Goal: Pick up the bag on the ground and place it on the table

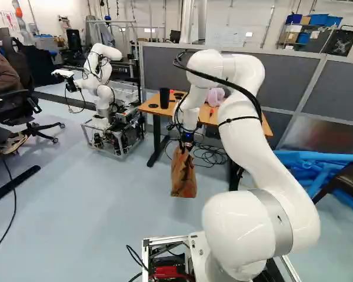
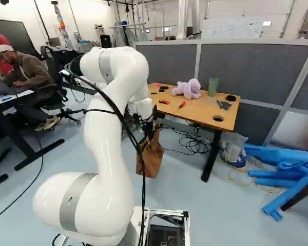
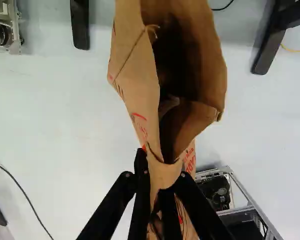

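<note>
In the left base view my gripper [image 1: 187, 144] points down, ahead of the base, with the brown paper bag [image 1: 183, 174] hanging under it. The same bag [image 2: 150, 156] shows in the right base view, held clear of the floor on the near side of the wooden table [image 2: 197, 114]. In the wrist view my gripper [image 3: 157, 182] is shut on the bag's rim, pinching the paper [image 3: 163, 172] between its fingers. The bag's mouth gapes ahead of the fingers, and its inside is dark.
On the tabletop are a purple plush toy [image 2: 188, 88], a green cup [image 2: 213, 86] and small tools. Cables lie beneath it. Blue tubes [image 2: 285, 171] and a plastic bag [image 2: 233, 148] lie to its right. Another robot [image 1: 109, 100] stands at the left, beyond a chair.
</note>
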You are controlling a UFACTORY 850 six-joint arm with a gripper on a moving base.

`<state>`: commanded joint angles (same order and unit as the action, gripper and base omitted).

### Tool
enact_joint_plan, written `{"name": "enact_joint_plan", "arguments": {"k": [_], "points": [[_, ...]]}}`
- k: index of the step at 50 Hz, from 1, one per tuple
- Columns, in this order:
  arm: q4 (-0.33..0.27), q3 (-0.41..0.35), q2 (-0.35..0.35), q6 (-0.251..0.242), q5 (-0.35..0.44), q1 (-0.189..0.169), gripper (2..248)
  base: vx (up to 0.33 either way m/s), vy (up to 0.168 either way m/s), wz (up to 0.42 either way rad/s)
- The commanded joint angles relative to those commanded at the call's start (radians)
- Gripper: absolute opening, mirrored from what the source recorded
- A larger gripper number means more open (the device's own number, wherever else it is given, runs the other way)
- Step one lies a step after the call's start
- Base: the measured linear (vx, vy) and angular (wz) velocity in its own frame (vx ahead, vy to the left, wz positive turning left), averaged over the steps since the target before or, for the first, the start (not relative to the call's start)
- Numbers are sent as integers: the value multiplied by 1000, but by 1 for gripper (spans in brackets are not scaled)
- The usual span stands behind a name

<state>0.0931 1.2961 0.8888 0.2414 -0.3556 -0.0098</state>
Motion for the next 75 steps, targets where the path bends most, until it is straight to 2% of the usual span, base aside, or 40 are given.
{"name": "enact_joint_plan", "arguments": {"k": [29,75], "points": [[0,-23,-85,0,-42,0,25,0,0,0],[0,-49,-216,0,-174,1,25,0,0,0]]}}
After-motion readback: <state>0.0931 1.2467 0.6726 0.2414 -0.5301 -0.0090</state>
